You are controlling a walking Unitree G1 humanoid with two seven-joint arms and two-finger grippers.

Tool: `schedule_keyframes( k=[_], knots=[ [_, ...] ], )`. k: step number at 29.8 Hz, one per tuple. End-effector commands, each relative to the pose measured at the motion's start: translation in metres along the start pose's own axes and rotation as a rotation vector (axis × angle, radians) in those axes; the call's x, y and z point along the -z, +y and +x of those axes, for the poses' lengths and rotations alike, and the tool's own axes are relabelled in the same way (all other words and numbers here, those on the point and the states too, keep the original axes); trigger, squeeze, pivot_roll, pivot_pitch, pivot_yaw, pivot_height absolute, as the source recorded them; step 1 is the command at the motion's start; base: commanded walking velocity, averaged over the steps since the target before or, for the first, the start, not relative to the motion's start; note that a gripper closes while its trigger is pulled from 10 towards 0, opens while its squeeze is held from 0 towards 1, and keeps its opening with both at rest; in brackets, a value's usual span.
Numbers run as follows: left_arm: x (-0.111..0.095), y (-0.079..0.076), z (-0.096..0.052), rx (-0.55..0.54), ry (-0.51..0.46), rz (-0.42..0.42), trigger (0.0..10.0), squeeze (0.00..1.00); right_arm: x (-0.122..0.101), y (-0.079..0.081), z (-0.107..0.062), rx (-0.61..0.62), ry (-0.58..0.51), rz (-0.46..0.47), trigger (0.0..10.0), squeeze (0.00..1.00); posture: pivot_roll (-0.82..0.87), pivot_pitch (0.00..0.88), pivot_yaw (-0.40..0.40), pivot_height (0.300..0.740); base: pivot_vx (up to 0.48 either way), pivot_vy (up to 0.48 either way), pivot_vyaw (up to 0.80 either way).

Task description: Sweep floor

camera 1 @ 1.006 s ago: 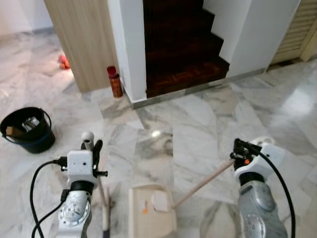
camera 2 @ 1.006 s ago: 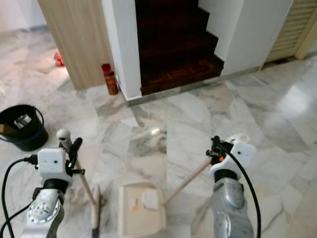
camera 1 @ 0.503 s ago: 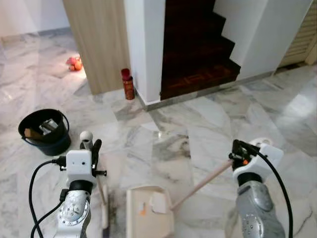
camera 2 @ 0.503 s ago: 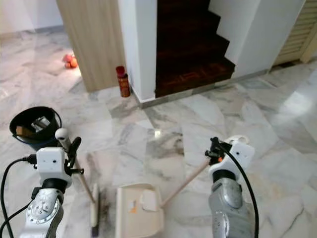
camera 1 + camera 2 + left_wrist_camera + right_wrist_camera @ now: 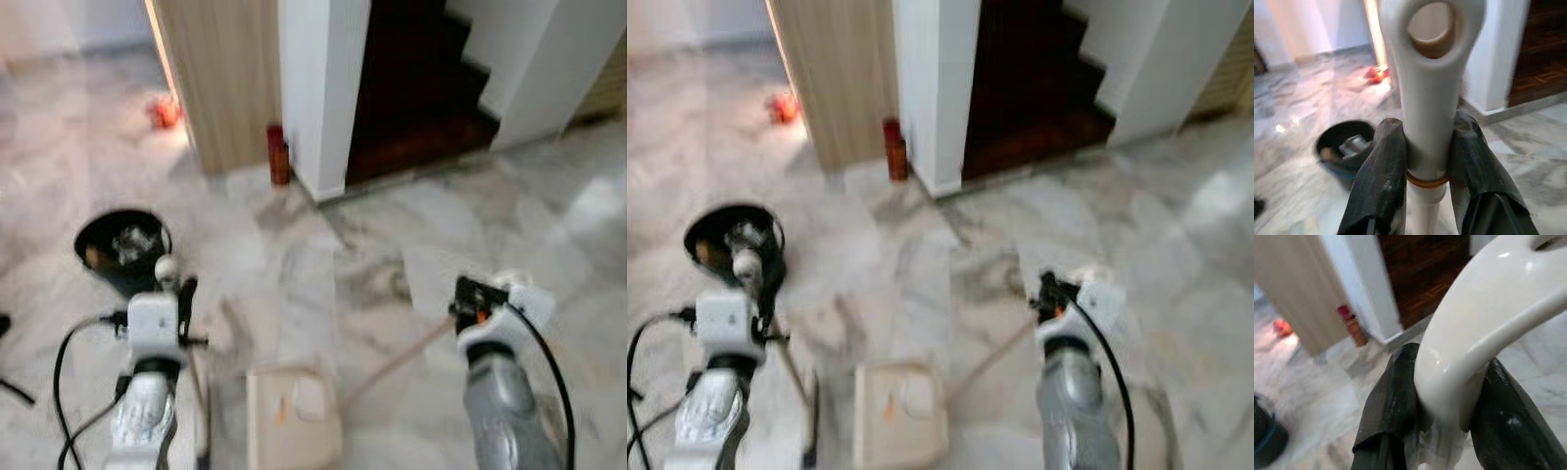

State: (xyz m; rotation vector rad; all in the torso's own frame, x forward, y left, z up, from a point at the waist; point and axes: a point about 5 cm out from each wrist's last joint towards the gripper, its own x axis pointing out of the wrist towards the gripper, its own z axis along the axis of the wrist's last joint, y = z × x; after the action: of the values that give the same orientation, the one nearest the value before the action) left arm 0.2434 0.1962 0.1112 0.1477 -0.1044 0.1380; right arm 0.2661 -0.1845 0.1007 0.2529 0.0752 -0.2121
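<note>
Holding a tool in each arm, we stand on the marble floor (image 5: 294,264). Our left gripper (image 5: 1426,161) has its fingers (image 5: 1382,171) clamped on the broom (image 5: 1426,98) handle, near its white end; the shaft runs down to the head at our left foot. Our right gripper (image 5: 1442,401) has its fingers (image 5: 1396,401) closed around the dustpan's white grip. The dustpan (image 5: 291,416) lies flat between the arms, its long handle slanting up and right to that gripper. Broom head and pan sit just beside each other, so the left arm would sweep rightward into the pan. A bucket (image 5: 122,247) stands ahead on the left.
</note>
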Motion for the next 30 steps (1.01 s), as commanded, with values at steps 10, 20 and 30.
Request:
schedule_keyframes(
  k=[10, 20, 30],
  knots=[
    [-0.0087, 0.0005, 0.0008, -0.005, -0.037, 0.007, 10.0, 0.0, -0.0098, 0.0087, 0.0013, -0.032, -0.042, 0.047, 10.0, 0.0, 0.05, 0.113, 0.0, 0.74, 0.0, 0.477, 0.0],
    [-0.0082, -0.0002, -0.0011, 0.001, -0.035, 0.006, 10.0, 0.0, -0.0086, 0.0111, 0.0008, -0.039, -0.041, 0.051, 10.0, 0.0, 0.06, 0.093, 0.009, 0.74, 0.0, 0.473, 0.0],
    [-0.0083, -0.0014, 0.0004, 0.015, -0.039, 0.004, 10.0, 0.0, -0.0093, 0.0147, 0.0019, -0.05, -0.048, 0.053, 10.0, 0.0, 0.06, 0.058, 0.012, 0.74, 0.0, 0.474, 0.0]
  ],
)
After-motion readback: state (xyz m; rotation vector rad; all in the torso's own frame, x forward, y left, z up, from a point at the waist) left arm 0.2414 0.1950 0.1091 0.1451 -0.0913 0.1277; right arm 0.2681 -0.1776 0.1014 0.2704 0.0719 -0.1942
